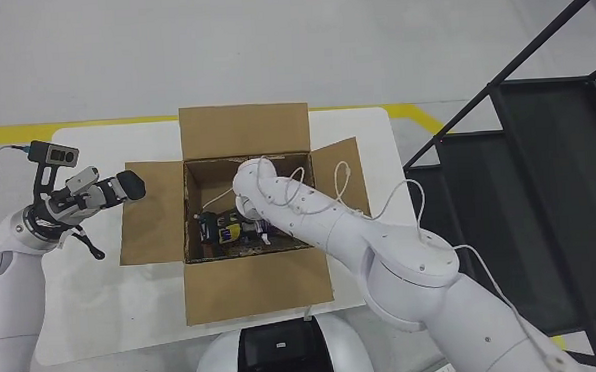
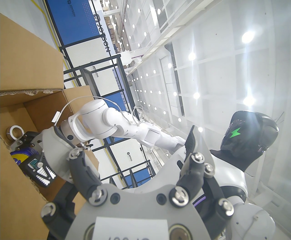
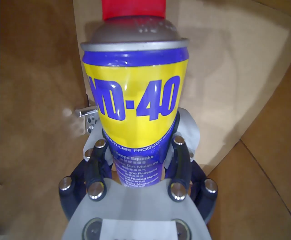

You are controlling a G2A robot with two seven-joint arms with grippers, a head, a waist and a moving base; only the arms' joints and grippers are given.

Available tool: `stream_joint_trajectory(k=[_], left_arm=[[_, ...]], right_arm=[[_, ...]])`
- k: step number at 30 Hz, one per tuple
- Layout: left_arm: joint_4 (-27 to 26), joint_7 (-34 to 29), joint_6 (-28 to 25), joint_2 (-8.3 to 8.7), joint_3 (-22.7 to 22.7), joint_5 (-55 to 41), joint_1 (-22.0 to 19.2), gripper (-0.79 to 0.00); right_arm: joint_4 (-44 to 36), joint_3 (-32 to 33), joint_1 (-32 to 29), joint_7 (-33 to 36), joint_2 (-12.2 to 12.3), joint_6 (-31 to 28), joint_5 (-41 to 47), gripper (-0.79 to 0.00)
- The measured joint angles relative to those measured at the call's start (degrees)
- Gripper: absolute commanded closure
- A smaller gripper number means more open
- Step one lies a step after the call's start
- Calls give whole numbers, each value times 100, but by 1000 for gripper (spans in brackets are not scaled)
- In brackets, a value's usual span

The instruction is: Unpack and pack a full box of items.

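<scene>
An open cardboard box stands in the middle of the white table. My right gripper is down inside the box, shut on a blue and yellow spray can with a red cap; from above the spray can lies near the box's left wall, and it also shows as the spray can past the box wall. My left gripper hovers over the box's left flap, open; in its own view the left gripper has nothing between its fingers.
All the box flaps are folded outward. More dark items lie on the box floor. A chrome pin with a bracket sits behind the can, and a metal ring rests inside. Black stairs stand right of the table.
</scene>
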Motion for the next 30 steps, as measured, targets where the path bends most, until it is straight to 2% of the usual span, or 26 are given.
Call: stream_joint_trajectory(k=[7, 13, 20, 26, 30], left_arm=[[0, 0, 0, 0, 0, 0, 0, -785], [0, 0, 0, 0, 0, 0, 0, -785], [-10, 46, 4, -1, -18, -1, 14, -785], [111, 926, -140, 28, -513, -223, 185, -785], [336, 1390, -121, 51, -830, -354, 246, -785]], right_arm=[[-324, 213, 42, 8, 209, 84, -4, 0], [-863, 524, -42, 106, 561, 260, 4, 0], [-1912, 1067, -443, 329, 1167, 427, -76, 0], [-3363, 1828, -1169, 748, 1849, 523, -314, 0], [-4442, 2527, -1869, 1029, 2299, 547, -490, 0]])
